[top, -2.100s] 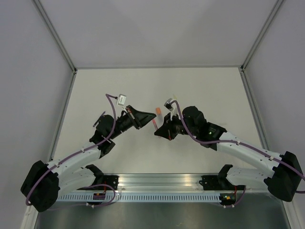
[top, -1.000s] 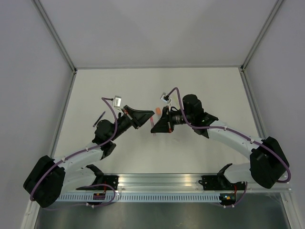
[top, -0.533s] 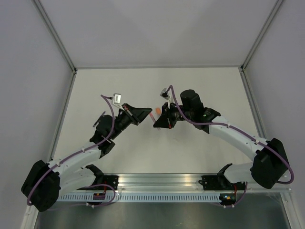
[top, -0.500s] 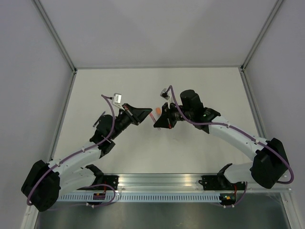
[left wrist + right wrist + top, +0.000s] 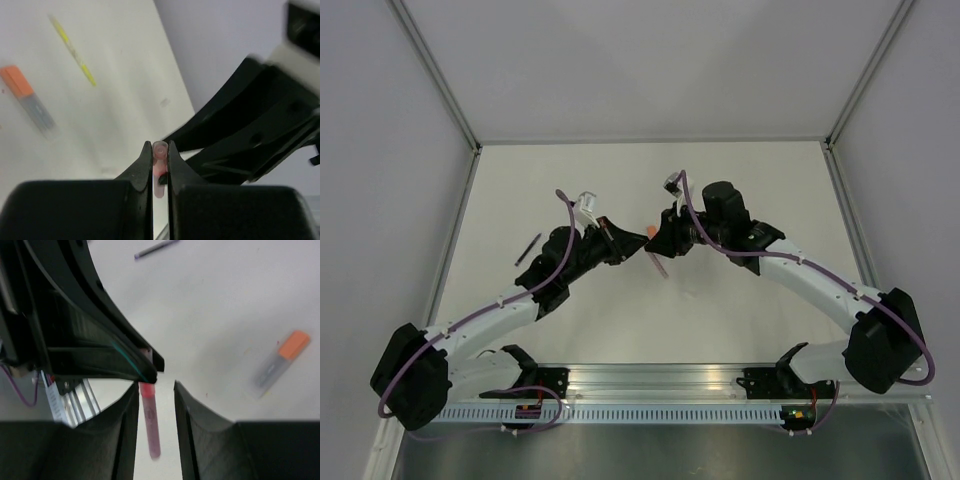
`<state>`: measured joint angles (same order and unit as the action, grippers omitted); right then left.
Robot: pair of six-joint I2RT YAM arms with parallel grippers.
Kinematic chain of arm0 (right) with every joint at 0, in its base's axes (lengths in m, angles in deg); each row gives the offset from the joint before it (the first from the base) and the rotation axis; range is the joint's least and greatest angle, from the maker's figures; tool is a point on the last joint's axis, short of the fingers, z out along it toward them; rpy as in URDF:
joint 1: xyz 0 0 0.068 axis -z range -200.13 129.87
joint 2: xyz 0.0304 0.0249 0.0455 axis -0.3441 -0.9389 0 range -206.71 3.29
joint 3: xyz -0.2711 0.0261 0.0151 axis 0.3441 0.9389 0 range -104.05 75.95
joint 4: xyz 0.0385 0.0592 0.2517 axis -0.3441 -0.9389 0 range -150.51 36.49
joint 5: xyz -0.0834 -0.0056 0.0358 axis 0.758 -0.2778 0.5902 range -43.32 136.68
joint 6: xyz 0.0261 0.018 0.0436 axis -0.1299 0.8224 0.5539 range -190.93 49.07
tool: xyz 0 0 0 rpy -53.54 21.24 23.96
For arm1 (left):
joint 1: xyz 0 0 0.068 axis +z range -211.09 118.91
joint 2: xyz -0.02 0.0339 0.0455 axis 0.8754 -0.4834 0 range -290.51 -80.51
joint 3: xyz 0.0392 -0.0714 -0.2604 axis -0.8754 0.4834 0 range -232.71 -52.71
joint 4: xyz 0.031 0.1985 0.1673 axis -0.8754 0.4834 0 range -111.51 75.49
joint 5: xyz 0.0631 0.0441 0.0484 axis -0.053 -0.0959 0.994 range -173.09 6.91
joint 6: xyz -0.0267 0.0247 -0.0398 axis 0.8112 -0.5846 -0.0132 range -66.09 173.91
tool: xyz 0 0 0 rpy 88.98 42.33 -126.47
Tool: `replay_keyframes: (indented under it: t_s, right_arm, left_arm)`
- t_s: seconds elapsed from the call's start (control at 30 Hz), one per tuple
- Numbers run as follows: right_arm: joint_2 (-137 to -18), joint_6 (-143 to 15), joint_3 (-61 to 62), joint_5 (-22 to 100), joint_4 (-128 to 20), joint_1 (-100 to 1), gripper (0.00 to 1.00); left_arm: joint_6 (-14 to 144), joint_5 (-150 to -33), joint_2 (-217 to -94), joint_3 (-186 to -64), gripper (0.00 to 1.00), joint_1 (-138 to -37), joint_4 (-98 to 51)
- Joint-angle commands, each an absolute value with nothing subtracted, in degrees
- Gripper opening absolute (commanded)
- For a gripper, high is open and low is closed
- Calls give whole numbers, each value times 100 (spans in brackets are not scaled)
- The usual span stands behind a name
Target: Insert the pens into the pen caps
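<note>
My left gripper [image 5: 160, 145] is shut on a small pink cap [image 5: 160, 150]. A pink pen [image 5: 149, 422] hangs from that cap, its red top [image 5: 147, 389] against the left fingertips [image 5: 150, 362]. The pen sits between the jaws of my right gripper [image 5: 156, 386], which stand open; it lies close to the left finger [image 5: 127, 415]. From above, the two grippers [image 5: 620, 244] [image 5: 663, 240] meet tip to tip mid-table, with the pink pen [image 5: 656, 263] slanting below them. A grey pen with an orange cap [image 5: 280, 361] lies on the table.
A yellow pen [image 5: 73, 50] lies on the white table beyond the orange-capped pen [image 5: 27, 99]. A black pen [image 5: 527, 248] lies at the left, near the left arm. A metal rail [image 5: 660, 385] runs along the near edge.
My right gripper has opened and let go of the pink pen, which now hangs from the cap in my left gripper. The left wrist has turned and shifted slightly right.
</note>
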<state>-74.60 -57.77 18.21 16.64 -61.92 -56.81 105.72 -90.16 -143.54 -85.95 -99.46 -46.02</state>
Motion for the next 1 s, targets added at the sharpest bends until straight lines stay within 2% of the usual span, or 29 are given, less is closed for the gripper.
replay_keyframes:
  t_s: [0.0, 0.17, 0.47, 0.8, 0.97]
  right_arm:
    - [-7318, -5679, 1293, 2541, -5016, -5396, 40]
    - [-6827, -5415, 1556, 2663, -5842, -5396, 49]
    - [-5842, -4844, 2496, 3279, -6072, -5396, 50]
    - [-5832, -4817, 2919, 3455, -5764, -5396, 51]
    - [-5728, -4799, 2901, 3437, -5790, -5396, 51]
  left_arm:
    - [10550, -9452, -14485, -8970, 2, -10223, -2804]
    - [10471, -9363, -14844, -9550, 2, -9706, -2187]
    - [9715, -9610, -16425, -10772, 2, -8624, -1386]
    - [9636, -9478, -18166, -11740, 2, -8544, -1140]
    - [9680, -9557, -18764, -11863, 19, -8544, -1193]
